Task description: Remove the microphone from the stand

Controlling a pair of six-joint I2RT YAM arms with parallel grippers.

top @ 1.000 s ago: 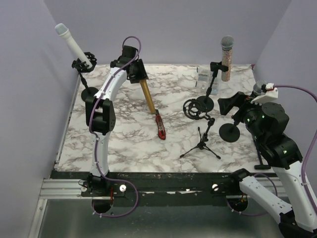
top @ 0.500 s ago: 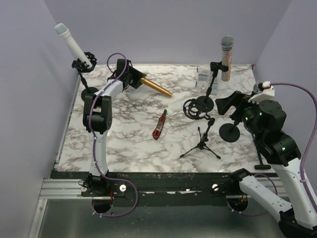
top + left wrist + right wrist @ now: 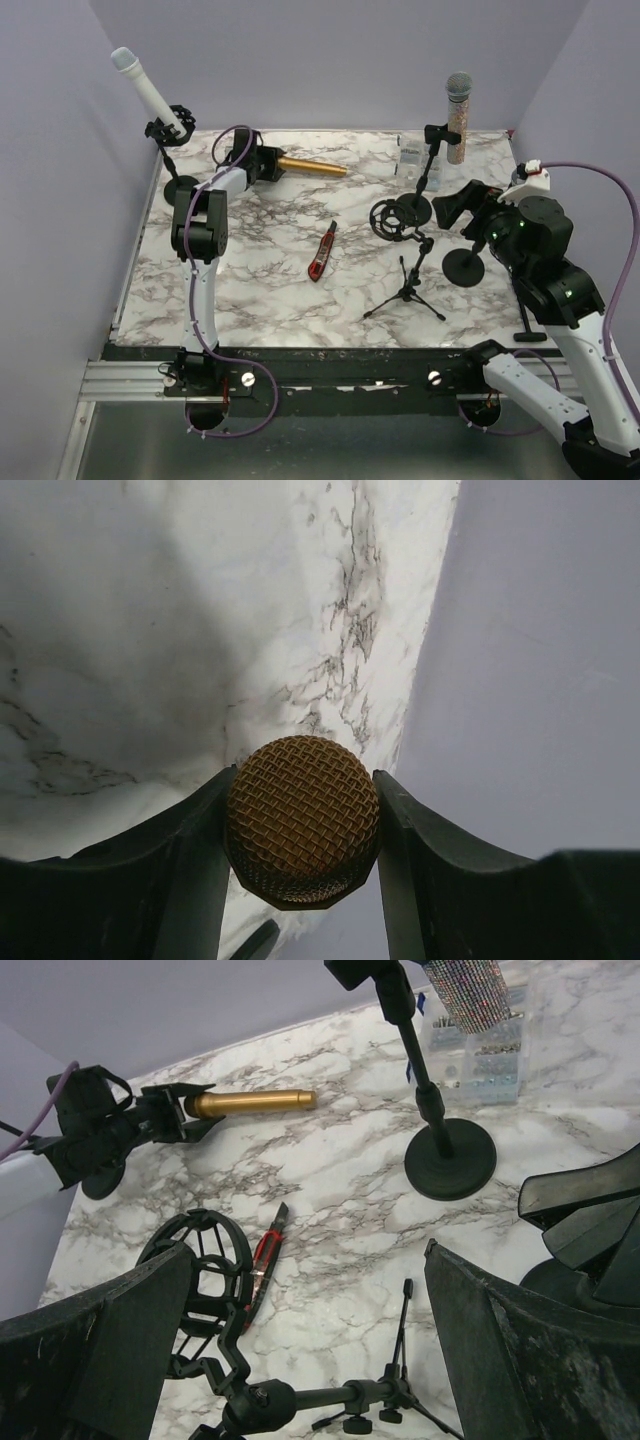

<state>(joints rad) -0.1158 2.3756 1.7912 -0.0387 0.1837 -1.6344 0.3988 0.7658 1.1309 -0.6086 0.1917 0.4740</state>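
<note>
One marble counter (image 3: 260,290) carries everything; the right jaws stand wide, holding nothing, beside a round-based stand (image 3: 466,266). The left jaws are clamped on the gold microphone (image 3: 310,166), level near the counter's far left edge, well apart from the shock-mount stand (image 3: 392,220); a red utility knife (image 3: 322,250) lies mid-counter

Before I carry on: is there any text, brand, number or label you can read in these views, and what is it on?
No text can be read in any view.
Clear plastic box: any label on it is too small to read.
Red utility knife: no legible print.
Gold microphone: no marking visible.
</note>
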